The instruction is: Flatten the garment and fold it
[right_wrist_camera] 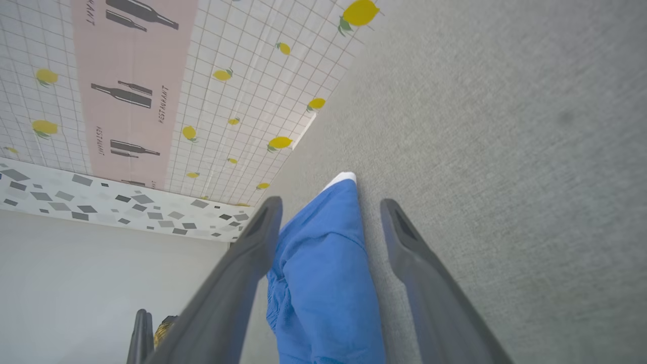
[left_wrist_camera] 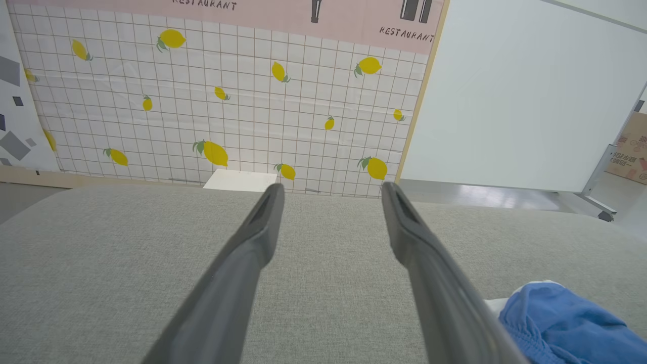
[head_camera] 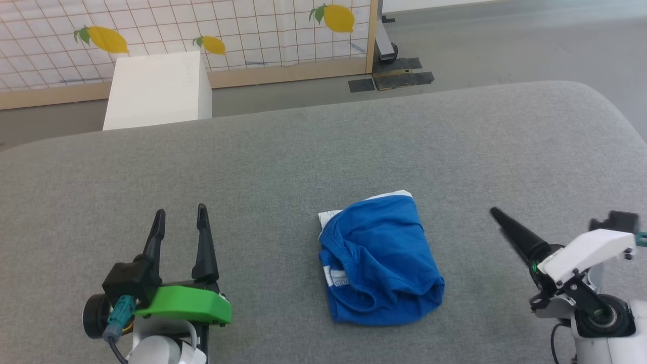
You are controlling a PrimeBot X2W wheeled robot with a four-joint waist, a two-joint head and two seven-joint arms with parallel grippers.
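Note:
The garment [head_camera: 379, 260] lies as a compact, roughly folded blue bundle on the grey cloth-covered table [head_camera: 303, 146], with a white edge showing at its far side and a white label at its left. My left gripper [head_camera: 181, 212] hovers open to its left, nothing between the fingers. The left wrist view has the garment [left_wrist_camera: 566, 323] at the lower right, beside the open left gripper [left_wrist_camera: 331, 187]. My right gripper [head_camera: 498, 216] is to the garment's right, seen edge-on and apart from it. In the right wrist view the right gripper [right_wrist_camera: 328, 202] is open, with the garment [right_wrist_camera: 328, 273] beyond the gap.
A white box [head_camera: 159, 91] stands on the floor just past the table's far edge. Behind it is a lemon-patterned partition [head_camera: 252, 30] with a wooden post. A metal foot and dark tape patches [head_camera: 391, 76] lie on the floor at the back right.

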